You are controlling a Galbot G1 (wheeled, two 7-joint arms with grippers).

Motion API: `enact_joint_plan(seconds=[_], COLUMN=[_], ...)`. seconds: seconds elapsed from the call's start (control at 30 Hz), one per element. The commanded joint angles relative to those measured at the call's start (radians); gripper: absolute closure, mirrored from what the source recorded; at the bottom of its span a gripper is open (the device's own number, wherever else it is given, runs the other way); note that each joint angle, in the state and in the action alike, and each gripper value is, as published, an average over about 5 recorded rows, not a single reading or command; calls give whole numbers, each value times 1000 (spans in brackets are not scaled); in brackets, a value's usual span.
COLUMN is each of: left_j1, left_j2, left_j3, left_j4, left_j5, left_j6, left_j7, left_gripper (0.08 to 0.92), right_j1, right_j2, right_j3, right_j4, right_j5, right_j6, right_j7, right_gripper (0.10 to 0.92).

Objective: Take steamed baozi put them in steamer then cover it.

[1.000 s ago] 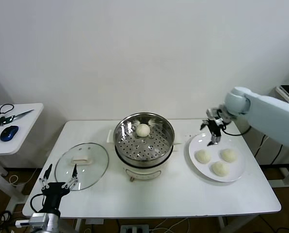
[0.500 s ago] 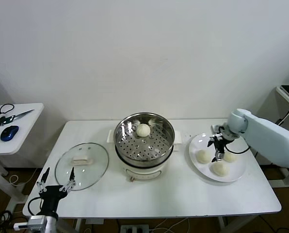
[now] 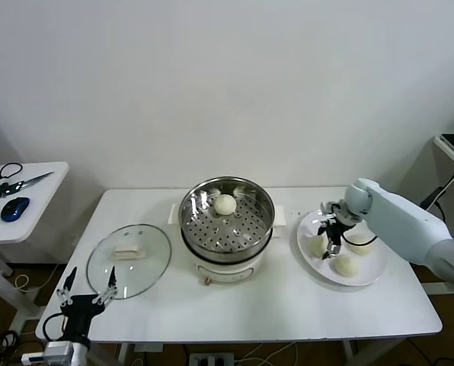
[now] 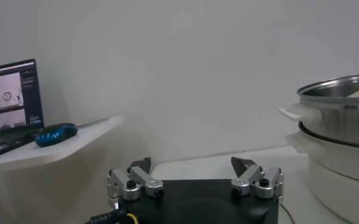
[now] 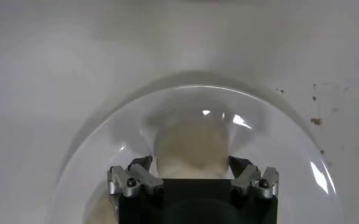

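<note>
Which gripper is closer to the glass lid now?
Left. The left gripper hangs open at the table's front edge just before the lid. The right gripper is across the steamer, over the plate of buns.

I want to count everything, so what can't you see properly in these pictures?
- Head view: the right gripper covers part of one baozi on the plate.
- Right wrist view: the plate's edges are cut off.
- Left wrist view: the steamer is cut off; its rim hides what is inside.
</note>
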Motion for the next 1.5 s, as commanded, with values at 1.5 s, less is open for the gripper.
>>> enact_joint_plan(seconds=[1.5], left_j1=[49], left_j2=[-5], left_j3=[38], left_j4=[-80], left_j5=[9], left_j6=[5], left_j7=[21], left_gripper=[177], right_j1=[655], right_j2=[474], right_j3=[-605], right_j4=[192], right_j5=[784], right_j6=[-195], right_j7=[87], right_gripper=[315])
